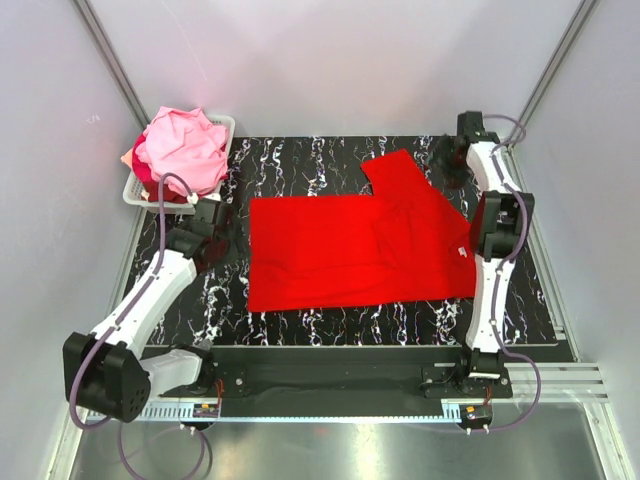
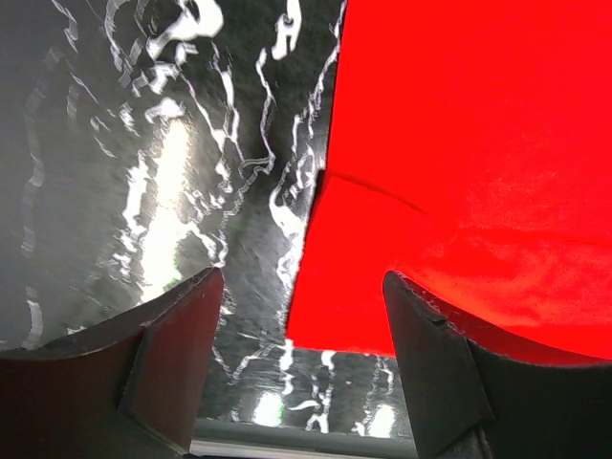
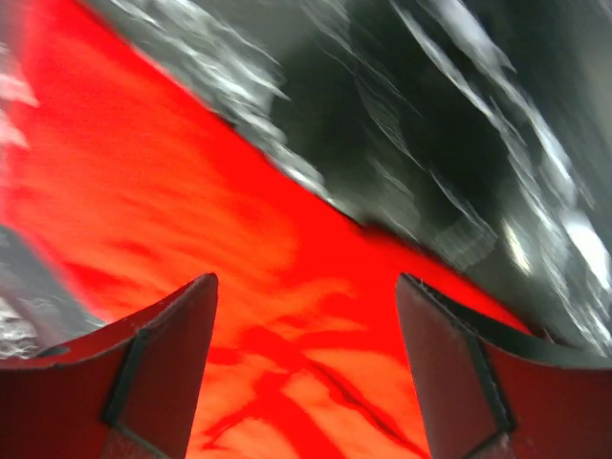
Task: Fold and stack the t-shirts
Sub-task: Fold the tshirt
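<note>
Well — red t-shirt (image 1: 350,250) lies flat; left fingers (image 2: 163,373) and right fingers (image 3: 143,382) released — empty.

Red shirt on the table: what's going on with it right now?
The red t-shirt lies spread flat on the black marbled table, with one sleeve sticking out on the far side. Neither arm holds it. The left gripper is open over the shirt's left edge, and the right gripper is open above the right side, in a blurred view. The pink and peach shirts sit heaped in the white basket at the far left corner.
</note>
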Motion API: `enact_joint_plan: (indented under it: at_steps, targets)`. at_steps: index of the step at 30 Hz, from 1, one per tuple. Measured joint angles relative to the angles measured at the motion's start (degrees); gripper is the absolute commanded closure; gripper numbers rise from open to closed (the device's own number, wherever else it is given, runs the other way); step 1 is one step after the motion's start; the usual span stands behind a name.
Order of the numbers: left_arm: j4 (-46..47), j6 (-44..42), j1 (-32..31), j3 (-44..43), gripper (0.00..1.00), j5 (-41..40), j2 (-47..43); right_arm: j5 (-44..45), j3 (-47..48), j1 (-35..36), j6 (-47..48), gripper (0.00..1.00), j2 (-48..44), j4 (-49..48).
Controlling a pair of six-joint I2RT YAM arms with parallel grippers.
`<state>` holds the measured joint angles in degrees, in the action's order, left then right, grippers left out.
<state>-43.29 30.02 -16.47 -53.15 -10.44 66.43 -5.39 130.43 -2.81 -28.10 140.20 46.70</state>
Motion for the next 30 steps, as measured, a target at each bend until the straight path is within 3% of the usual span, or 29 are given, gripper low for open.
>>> enact_joint_plan:
  at_steps: [5,8,13,22,23,24,25,26,28,29,30]
  targets:
    - [1.4,5.4,-0.5,6.0,0.28,0.7,-1.1,4.7,-38.9,-2.9,-4.2,0.18,-22.7,-3.1]
    - [2.3,8.2,-0.7,12.5,0.27,1.9,-4.1,5.8,-52.8,-7.7,-6.6,0.18,-37.6,-3.9]
    - [5.0,12.0,-0.9,20.2,0.27,4.9,-6.8,9.4,-66.0,-13.1,-8.1,0.21,-51.7,-7.7]
    - [14.6,16.6,-2.5,25.8,0.28,9.1,-5.2,7.4,-83.1,-13.4,-8.9,0.34,-54.3,-9.2]
    - [15.9,17.0,-2.9,26.0,0.29,9.2,-4.9,7.2,-83.4,-13.4,-8.9,0.41,-54.9,-9.3]
    - [17.0,17.4,-3.3,26.1,0.33,9.3,-4.7,7.1,-83.6,-13.4,-8.8,0.44,-55.5,-9.4]
    - [18.4,17.8,-3.7,26.3,0.46,9.4,-4.3,6.9,-83.6,-13.4,-8.8,0.49,-56.0,-9.6]
    - [19.7,18.5,-4.0,26.6,0.57,9.6,-3.9,6.7,-83.6,-13.4,-8.8,0.66,-56.4,-9.9]
    - [21.6,19.1,-4.6,27.1,0.88,9.9,-2.8,5.8,-83.7,-13.4,-8.5,0.82,-56.6,-10.6]
    - [22.1,19.3,-4.7,27.4,0.96,10.1,-2.4,5.3,-83.8,-13.4,-8.6,0.94,-56.6,-11.1]
    - [22.1,19.2,-4.9,27.5,1.00,10.2,-2.3,4.7,-83.9,-13.4,-8.3,0.99,-56.6,-11.4]
